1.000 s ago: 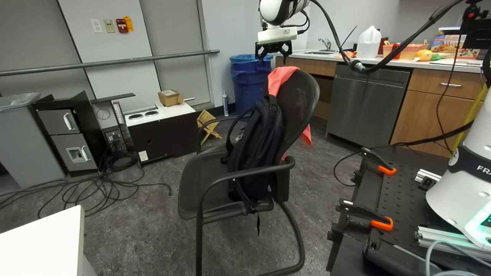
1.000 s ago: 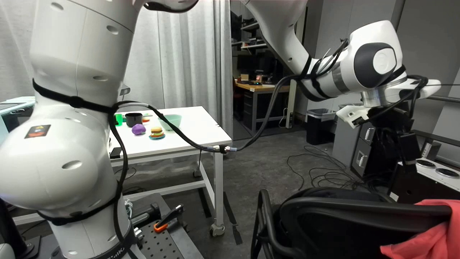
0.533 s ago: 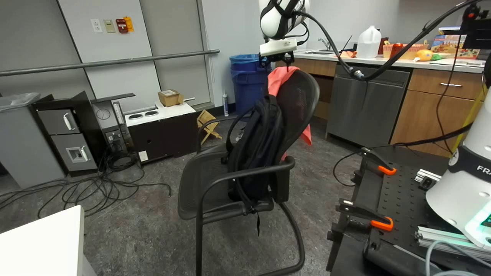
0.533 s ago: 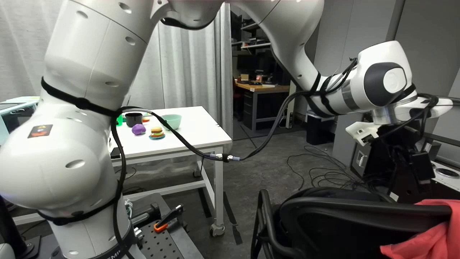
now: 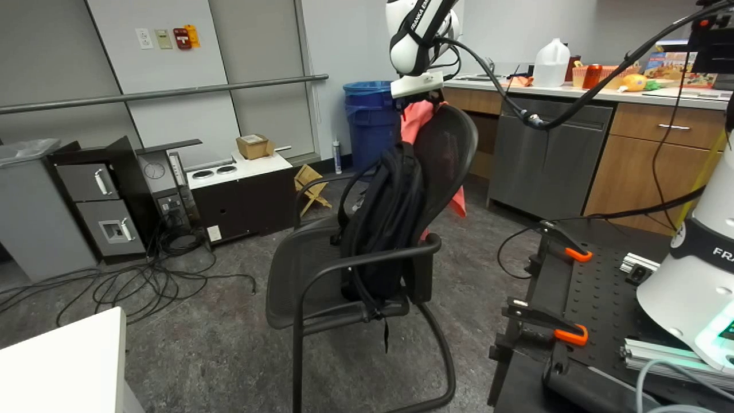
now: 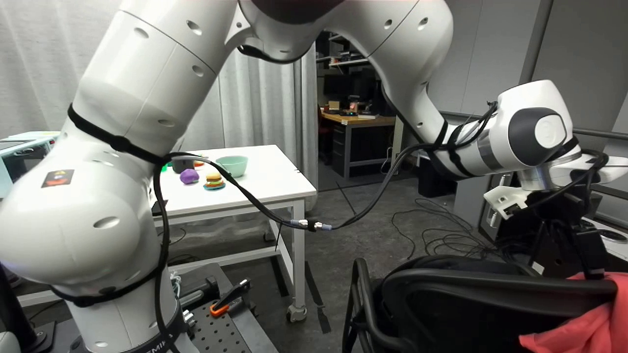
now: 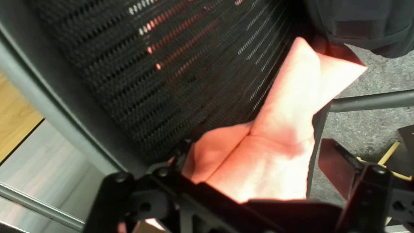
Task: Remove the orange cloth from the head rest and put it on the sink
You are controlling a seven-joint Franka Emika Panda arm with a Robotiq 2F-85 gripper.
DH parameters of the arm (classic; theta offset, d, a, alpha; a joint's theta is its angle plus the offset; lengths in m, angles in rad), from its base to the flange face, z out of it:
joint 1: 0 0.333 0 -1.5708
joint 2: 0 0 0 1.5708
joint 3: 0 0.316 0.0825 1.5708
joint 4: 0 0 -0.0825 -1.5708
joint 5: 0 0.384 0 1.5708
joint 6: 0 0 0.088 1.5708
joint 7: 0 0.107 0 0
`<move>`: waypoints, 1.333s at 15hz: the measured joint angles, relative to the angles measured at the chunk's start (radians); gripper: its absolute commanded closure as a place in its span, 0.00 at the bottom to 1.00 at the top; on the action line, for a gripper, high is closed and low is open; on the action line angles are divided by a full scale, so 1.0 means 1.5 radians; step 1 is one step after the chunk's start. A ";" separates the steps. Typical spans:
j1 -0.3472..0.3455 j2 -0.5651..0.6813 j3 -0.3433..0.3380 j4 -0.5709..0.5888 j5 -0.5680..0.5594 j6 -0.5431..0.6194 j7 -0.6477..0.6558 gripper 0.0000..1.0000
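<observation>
The orange cloth (image 5: 416,119) drapes over the top of the black chair's back (image 5: 454,143). It also shows at the lower right of an exterior view (image 6: 596,321) and hangs down in the wrist view (image 7: 265,161). My gripper (image 5: 420,105) points down at the top of the chair back, right at the cloth. In the wrist view the gripper (image 7: 258,150) is open, with its fingers spread on either side of the cloth. The fingertips are partly hidden in both exterior views. The sink (image 5: 473,77) is set in the counter behind the chair, partly behind the arm's cable.
A black backpack (image 5: 381,223) hangs on the chair. A blue bin (image 5: 370,129) stands behind it. The counter (image 5: 573,90) holds a white jug (image 5: 551,64), a basket and other items. A white table (image 6: 274,181) with toys stands farther off. The arm's cable hangs in a loop.
My gripper has moved down from above the chair to the cloth on top of the chair back. The cloth and chair have not visibly moved.
</observation>
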State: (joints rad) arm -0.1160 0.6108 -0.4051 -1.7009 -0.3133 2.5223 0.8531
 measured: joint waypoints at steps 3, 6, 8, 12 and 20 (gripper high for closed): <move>0.003 0.025 -0.010 0.030 0.000 0.000 0.017 0.34; 0.003 0.044 -0.020 0.056 0.000 0.000 0.026 0.58; 0.003 0.051 -0.025 0.067 0.000 0.000 0.029 0.73; 0.003 0.052 -0.035 0.082 0.000 0.001 0.030 1.00; 0.005 0.020 -0.094 0.102 0.000 0.129 0.050 0.99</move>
State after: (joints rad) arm -0.1079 0.6414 -0.5465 -1.5482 -0.3133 2.7152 0.9285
